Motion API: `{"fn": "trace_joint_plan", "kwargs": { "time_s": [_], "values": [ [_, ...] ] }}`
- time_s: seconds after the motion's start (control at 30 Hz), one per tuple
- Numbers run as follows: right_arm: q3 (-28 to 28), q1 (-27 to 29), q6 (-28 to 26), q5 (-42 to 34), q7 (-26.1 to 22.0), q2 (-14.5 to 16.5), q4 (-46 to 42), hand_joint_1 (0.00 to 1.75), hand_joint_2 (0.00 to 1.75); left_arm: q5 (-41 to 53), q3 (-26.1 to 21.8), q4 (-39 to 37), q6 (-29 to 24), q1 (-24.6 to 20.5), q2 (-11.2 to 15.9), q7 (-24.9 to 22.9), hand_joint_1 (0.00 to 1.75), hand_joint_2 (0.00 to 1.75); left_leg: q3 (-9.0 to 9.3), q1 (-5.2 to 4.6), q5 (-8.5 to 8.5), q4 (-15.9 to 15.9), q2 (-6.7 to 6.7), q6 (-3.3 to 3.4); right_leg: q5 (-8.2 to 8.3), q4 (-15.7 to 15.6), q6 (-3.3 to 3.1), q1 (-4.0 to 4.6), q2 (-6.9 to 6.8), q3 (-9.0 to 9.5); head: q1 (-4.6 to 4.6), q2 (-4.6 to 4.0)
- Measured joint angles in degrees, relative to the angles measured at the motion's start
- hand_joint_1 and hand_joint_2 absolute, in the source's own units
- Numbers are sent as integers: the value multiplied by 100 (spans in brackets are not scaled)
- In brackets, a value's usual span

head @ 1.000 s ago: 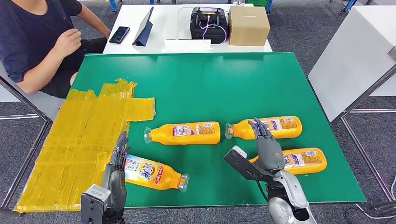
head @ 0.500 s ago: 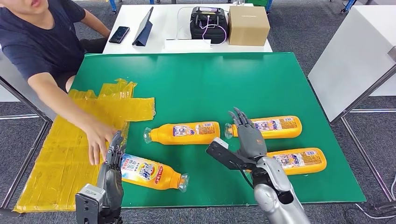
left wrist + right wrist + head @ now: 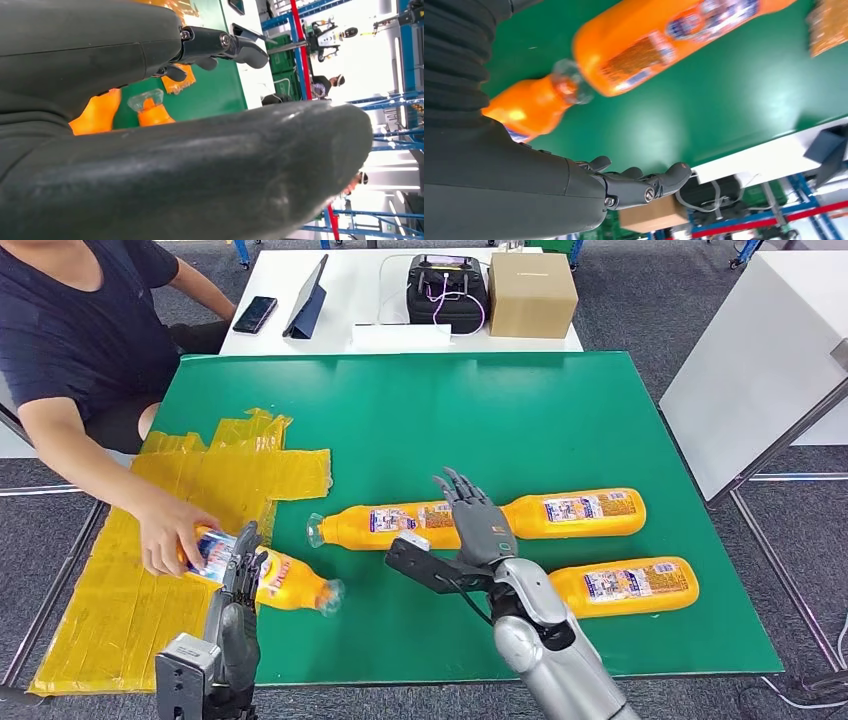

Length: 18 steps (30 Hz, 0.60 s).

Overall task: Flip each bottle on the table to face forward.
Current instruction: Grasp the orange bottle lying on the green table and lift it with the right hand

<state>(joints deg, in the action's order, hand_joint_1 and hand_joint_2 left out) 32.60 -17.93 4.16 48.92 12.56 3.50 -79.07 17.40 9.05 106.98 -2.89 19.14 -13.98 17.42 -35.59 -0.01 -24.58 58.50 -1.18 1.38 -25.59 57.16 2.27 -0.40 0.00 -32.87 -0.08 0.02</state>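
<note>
Your right hand (image 3: 470, 525) hovers with fingers spread, holding nothing, above the middle bottle (image 3: 385, 524), seemingly lined up to roll it, while your left hand (image 3: 240, 585), also empty, waits beside the near-left bottle (image 3: 265, 575) a person's hand (image 3: 165, 540) grips.

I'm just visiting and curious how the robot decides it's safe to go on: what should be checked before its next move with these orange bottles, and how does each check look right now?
1. Right hand free to grasp: ok, fingers spread, holding nothing.
2. Right hand near a target: ok, it hovers over the gap between the middle bottle and the far right bottle.
3. Left hand free: ok, nothing held.
4. Workspace free of people: not ok, a person's hand grips the left bottle beside the left hand.
5. Near right bottle lying still, untouched: ok.
6. Which labels already face forward: cannot tell.
</note>
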Motion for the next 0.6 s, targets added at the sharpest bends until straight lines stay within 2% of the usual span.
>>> {"fn": "trace_joint_plan", "kwargs": {
  "time_s": [0.27,0.6],
  "values": [
    [407,-826,-5,-83,153,620,1160,0,175,-119,-470,155,341,49,-73,-26,0,0,1,5,2,0,-3,-2,0,2,-1,1,-1,-1,1,0],
    [508,-1418,-64,-126,311,932,2191,0,175,-128,-680,169,497,15,-125,-35,0,0,0,2,2,1,-3,-2,0,1,0,0,-1,-1,1,0]
  ]
}}
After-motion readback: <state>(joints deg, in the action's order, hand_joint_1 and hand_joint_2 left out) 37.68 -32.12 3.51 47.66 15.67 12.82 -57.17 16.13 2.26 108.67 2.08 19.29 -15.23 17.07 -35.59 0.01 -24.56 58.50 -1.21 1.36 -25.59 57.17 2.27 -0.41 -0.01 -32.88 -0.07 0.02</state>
